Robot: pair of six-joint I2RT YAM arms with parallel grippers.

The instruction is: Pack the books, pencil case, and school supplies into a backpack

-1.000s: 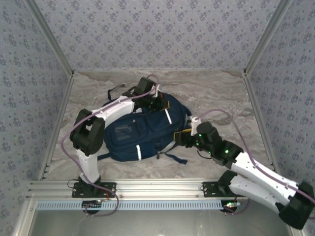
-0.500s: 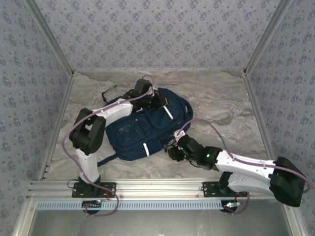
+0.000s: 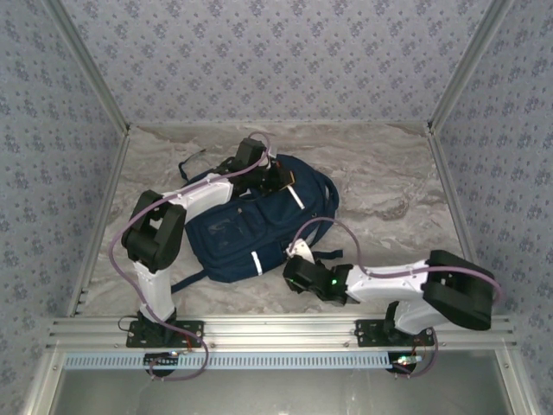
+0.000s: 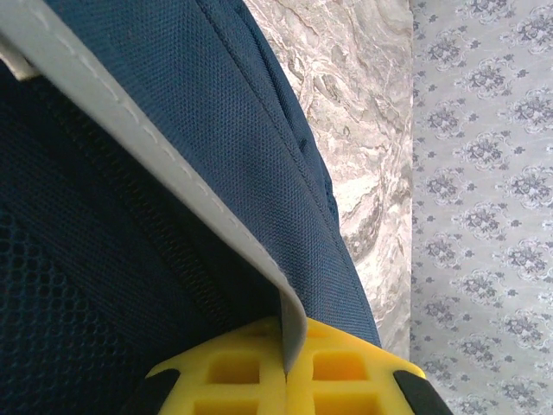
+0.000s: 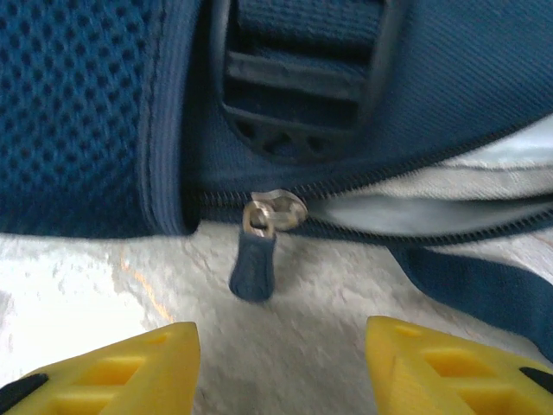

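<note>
The navy backpack point(image 3: 246, 226) lies flat in the middle of the table. My left gripper point(image 3: 275, 179) is at its far top end, shut on a grey-white strip point(image 4: 173, 164) of the backpack point(image 4: 104, 259), pinched between the yellow fingers point(image 4: 346, 372). My right gripper point(image 3: 292, 262) is at the bag's near edge, open just above the table. Its fingertips point(image 5: 147, 363) stand either side of the navy zipper pull point(image 5: 255, 259), a little short of it and not touching. Right of the slider point(image 5: 275, 212) the zipper gapes, with pale lining showing. The books, pencil case and school supplies are hidden.
Loose backpack straps point(image 3: 194, 160) trail toward the far left, and another strap point(image 3: 186, 278) lies near the left arm's base. A plastic buckle point(image 5: 298, 95) sits just above the zipper. Marbled tabletop point(image 3: 389, 186) lies to the right, between patterned walls.
My right arm has swung from the backpack's right side round to its near edge, folding its elbow back. The backpack has shifted slightly. The left gripper has kept its hold.
</note>
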